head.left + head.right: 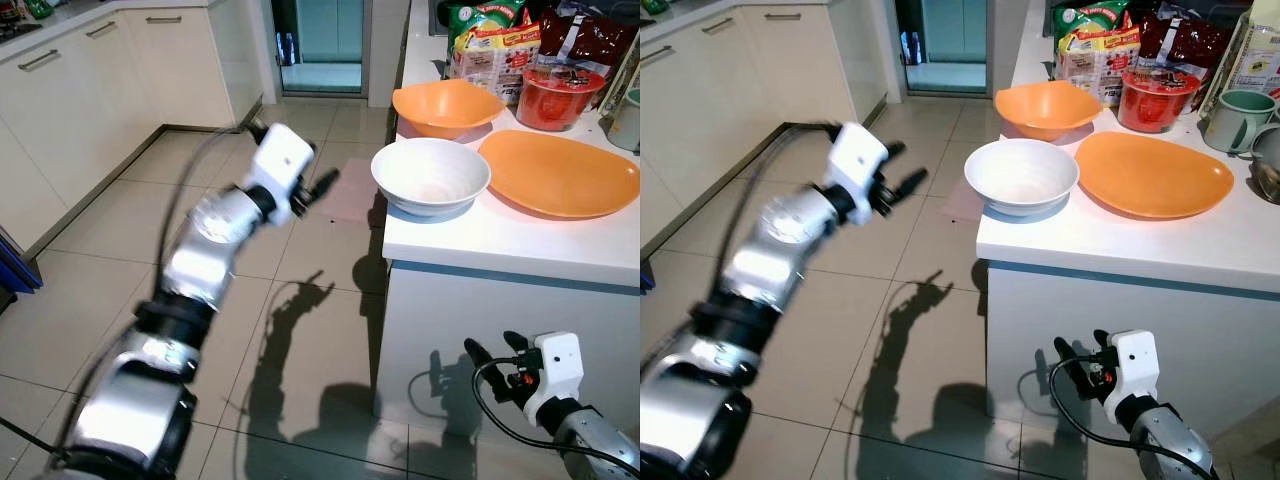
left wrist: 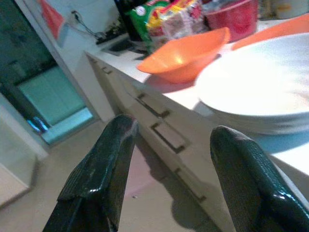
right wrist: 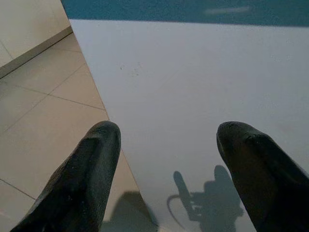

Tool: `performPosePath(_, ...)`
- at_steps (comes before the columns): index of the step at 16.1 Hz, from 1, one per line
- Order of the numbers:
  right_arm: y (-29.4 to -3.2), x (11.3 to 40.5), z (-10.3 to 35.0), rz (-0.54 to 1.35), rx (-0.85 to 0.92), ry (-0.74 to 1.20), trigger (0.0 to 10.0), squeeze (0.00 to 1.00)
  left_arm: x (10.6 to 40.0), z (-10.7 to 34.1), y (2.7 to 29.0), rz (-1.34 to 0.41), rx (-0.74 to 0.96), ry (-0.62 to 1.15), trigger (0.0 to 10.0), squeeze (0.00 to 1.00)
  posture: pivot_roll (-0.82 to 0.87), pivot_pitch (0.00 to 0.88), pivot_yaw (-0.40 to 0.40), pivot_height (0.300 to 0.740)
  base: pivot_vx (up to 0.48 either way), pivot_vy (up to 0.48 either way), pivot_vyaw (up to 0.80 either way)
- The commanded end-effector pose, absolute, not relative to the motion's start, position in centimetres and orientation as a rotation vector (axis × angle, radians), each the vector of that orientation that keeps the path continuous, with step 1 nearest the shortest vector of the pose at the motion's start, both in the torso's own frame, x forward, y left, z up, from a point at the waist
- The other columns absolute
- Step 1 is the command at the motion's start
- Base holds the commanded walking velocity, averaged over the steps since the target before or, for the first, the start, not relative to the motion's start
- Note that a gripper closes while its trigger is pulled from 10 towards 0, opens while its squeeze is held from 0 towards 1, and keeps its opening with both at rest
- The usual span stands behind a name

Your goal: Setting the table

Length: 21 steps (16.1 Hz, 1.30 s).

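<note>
White bowl [image 1: 1021,176] at counter's [image 1: 1120,245] near-left corner; orange bowl [image 1: 1047,108] just behind, orange plate [image 1: 1152,174] to its right. Packets [image 1: 1098,52], red tub [image 1: 1156,97] and mug [image 1: 1241,119] behind. Cabinets [image 1: 90,110] far left.

White bowl [image 1: 431,175] upright at counter corner, beside orange plate [image 1: 560,172].

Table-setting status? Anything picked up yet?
Nothing done yet: the white bowl, orange bowl and orange plate all sit on the counter. In hand: nothing; the left hand is open, raised toward the white bowl. The right hand is open, low beside the cabinet. All carrying remains.
</note>
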State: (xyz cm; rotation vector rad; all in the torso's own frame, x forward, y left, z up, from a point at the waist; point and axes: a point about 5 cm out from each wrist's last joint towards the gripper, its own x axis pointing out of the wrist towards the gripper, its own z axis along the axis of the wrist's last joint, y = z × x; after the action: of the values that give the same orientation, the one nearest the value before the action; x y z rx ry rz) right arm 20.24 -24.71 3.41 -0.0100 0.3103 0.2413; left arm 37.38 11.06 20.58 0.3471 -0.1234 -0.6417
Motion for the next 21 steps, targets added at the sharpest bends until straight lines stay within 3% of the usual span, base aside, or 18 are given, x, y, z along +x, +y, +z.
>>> performPosePath(1,-24.6,20.3,3.8,0.261,-0.027,0.295,10.0,0.00,37.6,21.7,11.3,-0.655,0.385,-0.149,10.0,0.00,-0.08,0.000,0.129,0.740,0.000,0.000,0.00)
performPosePath(6,-24.6,19.8,3.6,0.285,-0.038,0.321,10.0,0.00,37.6,22.9,11.5,-0.709,0.445,-0.168,10.0,0.00,-0.07,0.000,0.128,0.740,0.000,0.000,0.00)
performPosePath(15,-23.3,18.7,3.8,0.368,-0.040,0.355,10.0,0.00,36.8,23.7,11.2,-1.002,0.644,-0.124,10.0,0.00,-0.07,0.000,0.130,0.740,0.000,0.000,0.00)
performPosePath(21,-20.7,17.3,11.7,0.547,-0.123,0.164,10.0,0.00,38.5,24.7,11.5,-0.967,0.671,-0.119,10.0,0.00,-0.14,0.000,0.168,0.740,0.000,0.000,0.00)
